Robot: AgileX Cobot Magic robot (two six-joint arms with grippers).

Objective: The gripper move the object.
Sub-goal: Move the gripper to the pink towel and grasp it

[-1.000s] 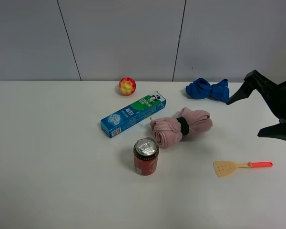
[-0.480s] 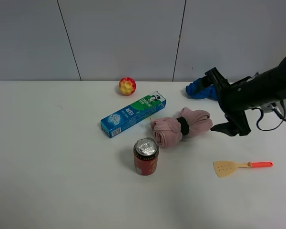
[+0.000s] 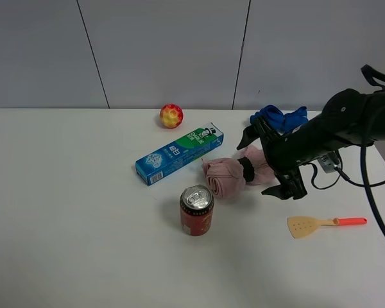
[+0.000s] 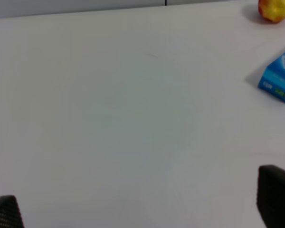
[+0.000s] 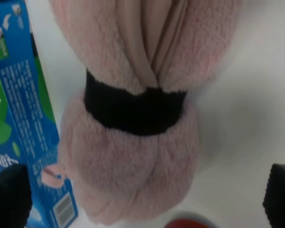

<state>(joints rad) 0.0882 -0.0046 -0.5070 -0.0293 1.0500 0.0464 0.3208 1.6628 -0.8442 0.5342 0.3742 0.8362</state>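
Note:
The dusty-pink rolled towel [image 3: 230,174] with a black band [image 3: 246,169] lies on the white table [image 3: 70,224], right of centre. My right gripper [image 3: 268,164] is a black hand on a dark arm. It is open and straddles the towel's right end, one finger on the far side and one on the near side. In the right wrist view the towel [image 5: 133,161] fills the frame close below, with its band [image 5: 135,110] between the spread fingertips [image 5: 8,197] of the gripper [image 5: 142,199]. My left gripper [image 4: 140,204] is open over bare table.
A red can [image 3: 196,210] stands just in front of the towel's left end. A blue-green box [image 3: 179,154] lies behind-left of it. A red-yellow ball [image 3: 171,116] and a blue bunched cloth [image 3: 282,119] lie at the back. An orange-handled spatula [image 3: 324,224] lies front right.
My right arm has swung in from the right edge, moving left and down until its open hand straddles the towel's right end. The towel and other things have not moved.

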